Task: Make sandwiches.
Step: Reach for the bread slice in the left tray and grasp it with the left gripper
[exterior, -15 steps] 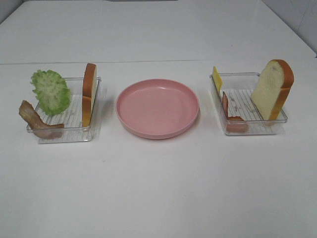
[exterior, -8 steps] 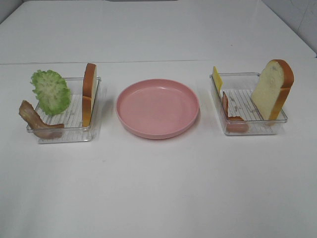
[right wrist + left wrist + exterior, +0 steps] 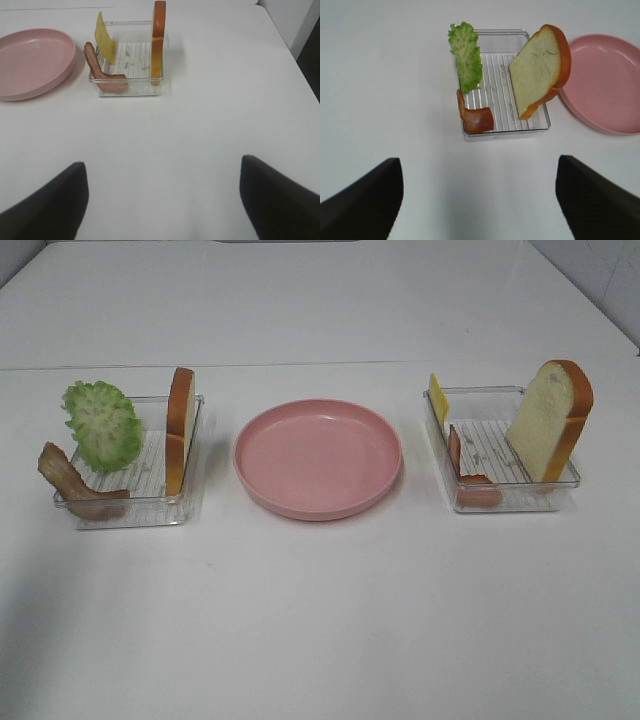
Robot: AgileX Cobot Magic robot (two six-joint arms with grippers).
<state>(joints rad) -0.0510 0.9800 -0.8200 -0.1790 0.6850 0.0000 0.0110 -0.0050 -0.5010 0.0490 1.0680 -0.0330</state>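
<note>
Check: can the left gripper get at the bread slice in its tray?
Probably yes. The left gripper is open, nothing lies between it and the clear tray, and the bread slice stands on edge at one side, apart from the lettuce and bacon.

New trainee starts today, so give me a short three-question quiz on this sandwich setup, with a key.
1. True or false: the pink plate already holds food.
2. The yellow cheese shares the right tray with: A) a spoon; B) a bacon strip and a bread slice; C) nothing else.
3. Are the left gripper and the right gripper open or shut, and what do they hold?
Key: 1 false; 2 B; 3 both open, holding nothing.
</note>
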